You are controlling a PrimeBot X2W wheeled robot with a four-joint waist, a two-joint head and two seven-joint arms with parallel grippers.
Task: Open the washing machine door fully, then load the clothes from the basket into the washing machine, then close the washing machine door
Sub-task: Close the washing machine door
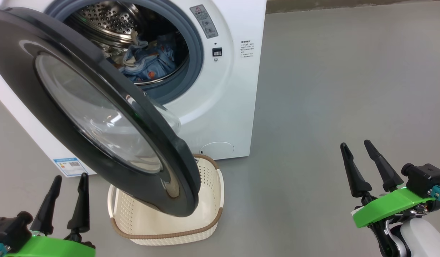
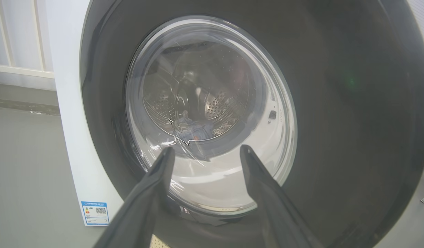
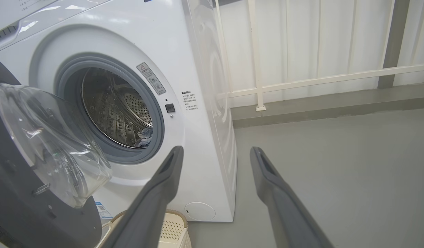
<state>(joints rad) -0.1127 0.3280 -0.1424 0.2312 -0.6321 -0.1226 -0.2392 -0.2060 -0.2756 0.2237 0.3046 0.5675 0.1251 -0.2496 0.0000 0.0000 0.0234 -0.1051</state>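
Note:
The white washing machine [image 1: 227, 107] stands ahead on the left. Its round black door [image 1: 34, 71] with the clear bowl window hangs partly open, swung over the basket [image 1: 213, 185]. The clothes [image 1: 148, 62], light blue with orange prints and a cream piece, lie inside the steel drum. The cream basket with its brown rim sits on the floor under the door and looks empty. My left gripper [image 1: 70, 175] is open at the lower left, facing the door's outer side [image 2: 353, 103]. My right gripper [image 1: 355, 142] is open at the lower right, away from the machine [image 3: 198, 120].
Grey floor [image 1: 330, 89] stretches to the right of the machine. A white railing [image 3: 301, 82] and a low kerb run along the back wall. A blue label [image 1: 69, 166] is stuck low on the machine's front.

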